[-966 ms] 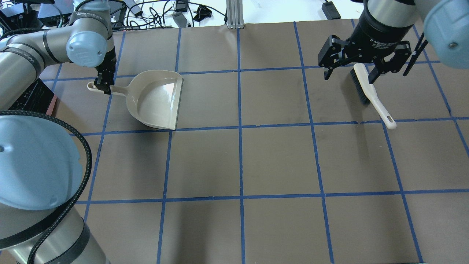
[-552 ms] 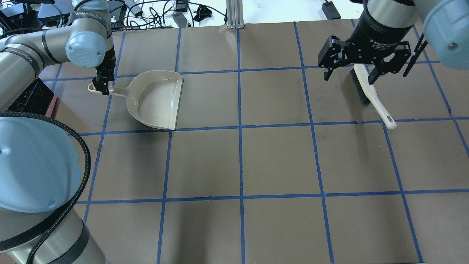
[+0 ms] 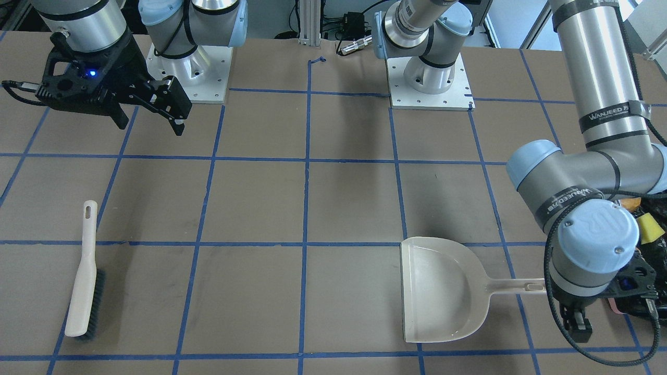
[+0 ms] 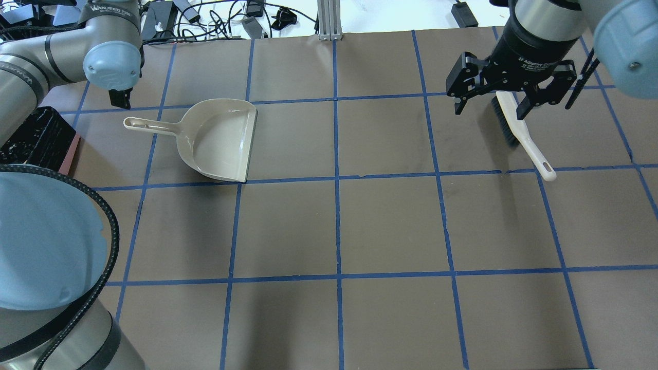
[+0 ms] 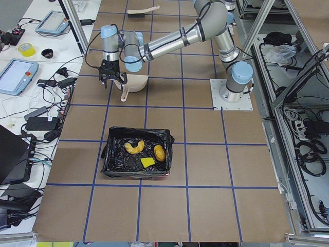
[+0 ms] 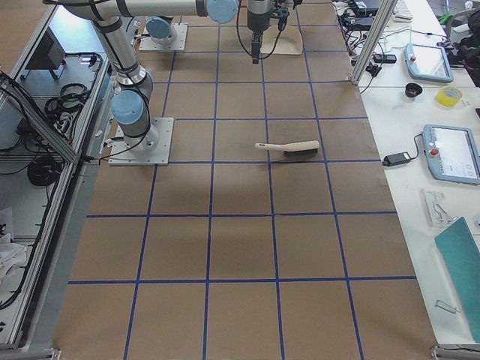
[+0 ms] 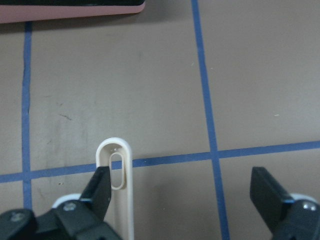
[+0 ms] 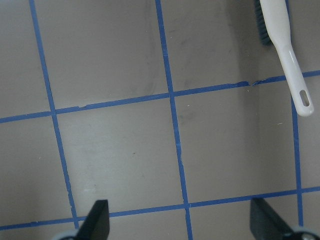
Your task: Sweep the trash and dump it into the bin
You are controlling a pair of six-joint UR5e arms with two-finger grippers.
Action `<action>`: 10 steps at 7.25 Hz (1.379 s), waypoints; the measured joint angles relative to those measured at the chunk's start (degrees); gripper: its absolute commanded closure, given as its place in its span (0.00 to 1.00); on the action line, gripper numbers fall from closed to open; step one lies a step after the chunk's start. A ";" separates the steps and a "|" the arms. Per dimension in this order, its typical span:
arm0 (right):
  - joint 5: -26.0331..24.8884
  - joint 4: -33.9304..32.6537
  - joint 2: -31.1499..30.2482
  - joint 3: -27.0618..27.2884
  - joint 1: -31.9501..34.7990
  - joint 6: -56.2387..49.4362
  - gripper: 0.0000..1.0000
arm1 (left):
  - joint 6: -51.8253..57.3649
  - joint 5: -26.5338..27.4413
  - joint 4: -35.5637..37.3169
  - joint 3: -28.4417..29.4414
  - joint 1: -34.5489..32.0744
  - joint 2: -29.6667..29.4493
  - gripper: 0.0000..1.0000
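Dustpan (image 4: pixel 218 141) sits upper left, lip facing centre; left fingers (image 7: pixel 100 187) spread wide by its handle end, right fingers (image 8: pixel 97 222) wide above brush (image 4: pixel 532 149).

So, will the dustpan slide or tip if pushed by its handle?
Probably slides: the dustpan looks like thin glossy plastic, so light and stiff. It lies flat and wide, so tipping seems unlikely. Pushed at the handle, it may pivot.

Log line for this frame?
left gripper open, over dustpan handle | right gripper open, empty | brush on table | trash in bin
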 measured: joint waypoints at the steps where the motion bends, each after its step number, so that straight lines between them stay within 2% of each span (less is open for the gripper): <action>1: 0.00 0.03 0.04 0.02 0.06 -0.54 0.00 | 6.20 -1.49 4.31 0.32 0.51 0.31 0.00; 3: -0.05 -0.01 0.21 0.04 0.11 -2.55 0.00 | 23.83 -3.79 13.74 0.58 0.94 1.53 0.00; 4: -0.05 -0.03 0.26 0.06 0.12 -3.05 0.00 | 31.87 -4.66 14.83 0.43 0.94 2.83 0.00; 7: -0.12 -0.77 0.28 0.07 0.12 -3.46 0.00 | 50.95 -9.02 4.78 0.65 0.71 7.19 0.00; 10: -0.01 -2.92 0.23 0.23 0.12 -3.05 0.00 | 66.69 -14.14 -11.42 0.50 -1.39 12.81 0.00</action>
